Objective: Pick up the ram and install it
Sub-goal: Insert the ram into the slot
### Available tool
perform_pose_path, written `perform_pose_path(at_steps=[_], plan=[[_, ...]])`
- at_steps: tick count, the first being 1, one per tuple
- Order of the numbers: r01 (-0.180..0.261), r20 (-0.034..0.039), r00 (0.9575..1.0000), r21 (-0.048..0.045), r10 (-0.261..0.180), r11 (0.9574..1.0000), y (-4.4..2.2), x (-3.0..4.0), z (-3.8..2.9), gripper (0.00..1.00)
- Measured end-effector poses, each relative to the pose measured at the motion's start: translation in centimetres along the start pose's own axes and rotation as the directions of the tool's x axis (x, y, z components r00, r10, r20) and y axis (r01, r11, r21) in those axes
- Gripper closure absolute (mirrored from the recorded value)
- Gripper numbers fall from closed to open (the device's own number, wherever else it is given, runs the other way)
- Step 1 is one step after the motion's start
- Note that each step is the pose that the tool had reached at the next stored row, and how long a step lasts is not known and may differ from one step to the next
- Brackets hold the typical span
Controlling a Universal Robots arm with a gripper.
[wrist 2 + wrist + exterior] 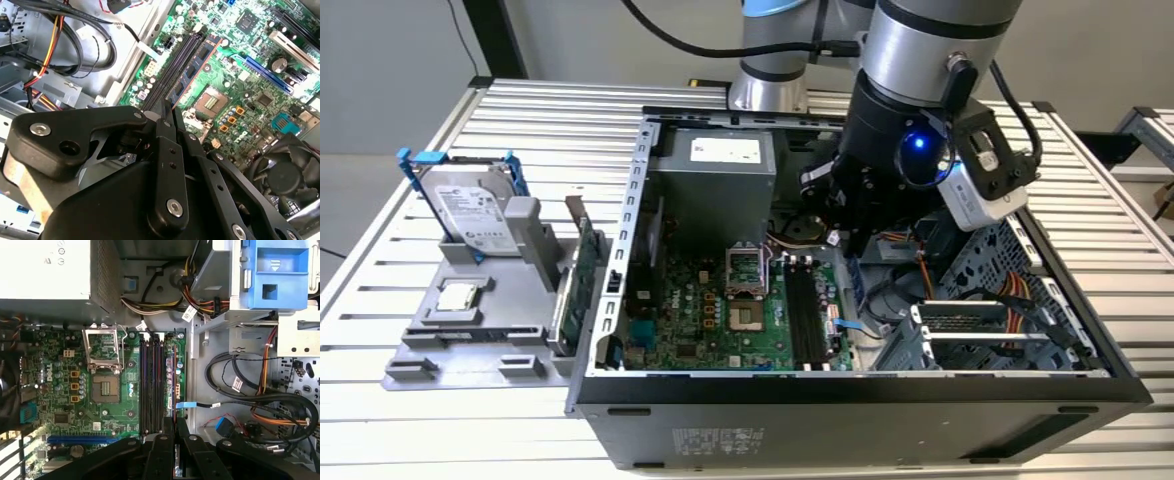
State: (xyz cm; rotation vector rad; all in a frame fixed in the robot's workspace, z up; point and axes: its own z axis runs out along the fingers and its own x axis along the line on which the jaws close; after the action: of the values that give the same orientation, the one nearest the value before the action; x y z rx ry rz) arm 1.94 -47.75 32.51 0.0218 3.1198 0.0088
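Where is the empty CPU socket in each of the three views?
Exterior view: socket mid-motherboard, on the exterior view's left of the black slots.
Second wrist view: socket beside the black slots.
First wrist view: socket beside the black slots.
Shared landmark: the black slots.

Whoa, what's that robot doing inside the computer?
The robot arm is reaching down into an open computer case. Its tool is pinching one end of the ram, a thin blue stick with dark chips. The stick is lined up along the long black memory slots on the green board. I can't tell whether it is pushed all the way in yet.
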Motion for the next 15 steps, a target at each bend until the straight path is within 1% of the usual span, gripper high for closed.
perform_pose_path(at_steps=[2,4,15], plan=[[0.000,0.0000,1.0000,0.0000,0.000,1.0000,0.00,0.00,0.02,1.00],[0.000,0.0001,1.0000,-0.0004,0.000,1.0000,0.00,0.00,0.18,1.00],[0.000,0.0001,1.0000,-0.0001,0.000,1.0000,-0.01,0.05,2.05,1.00]])
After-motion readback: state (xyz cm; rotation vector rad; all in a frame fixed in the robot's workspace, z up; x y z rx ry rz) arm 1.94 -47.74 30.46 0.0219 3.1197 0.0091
